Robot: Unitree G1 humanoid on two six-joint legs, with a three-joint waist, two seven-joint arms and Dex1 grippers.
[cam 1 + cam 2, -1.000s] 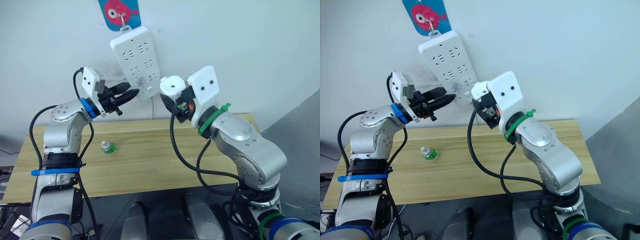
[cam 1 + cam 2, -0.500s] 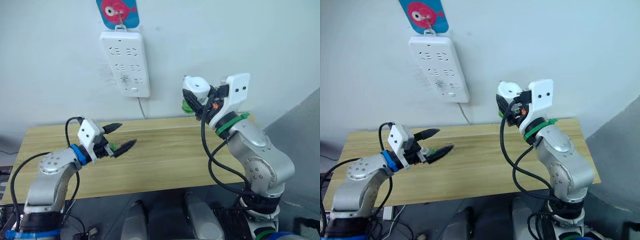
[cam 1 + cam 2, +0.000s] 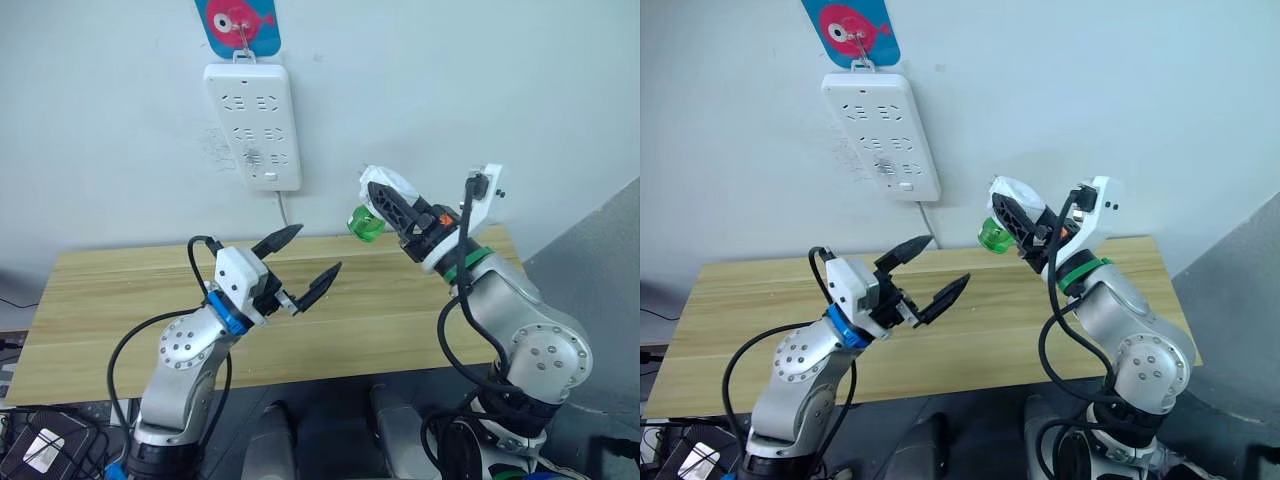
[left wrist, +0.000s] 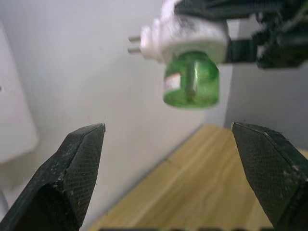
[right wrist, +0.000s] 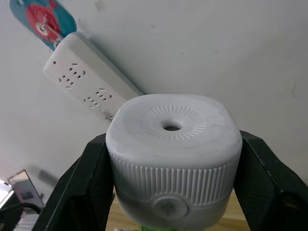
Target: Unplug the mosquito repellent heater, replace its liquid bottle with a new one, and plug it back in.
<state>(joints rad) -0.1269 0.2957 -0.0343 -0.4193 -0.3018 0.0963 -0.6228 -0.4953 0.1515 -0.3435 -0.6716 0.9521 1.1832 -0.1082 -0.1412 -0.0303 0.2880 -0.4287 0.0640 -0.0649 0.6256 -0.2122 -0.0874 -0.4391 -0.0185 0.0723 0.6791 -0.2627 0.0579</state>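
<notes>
Your right gripper (image 3: 392, 205) grasps the mosquito repellent heater (image 5: 173, 144), holding it in the air above the far edge of the wooden table (image 3: 400, 300), just in front of the white wall (image 3: 450, 90); its green liquid bottle (image 4: 191, 86) is screwed in under the white body, and two metal prongs (image 4: 135, 43) stick out toward the wall; your left gripper (image 3: 305, 265) hovers over the table with fingers spread wide and empty, pointed at the bottle and well apart from it; a white power strip (image 3: 253, 125) hangs on the wall from a hook on a blue fish sticker (image 3: 238, 22), nothing plugged into the sockets you can see; its cord (image 3: 284, 212) drops behind the table.
</notes>
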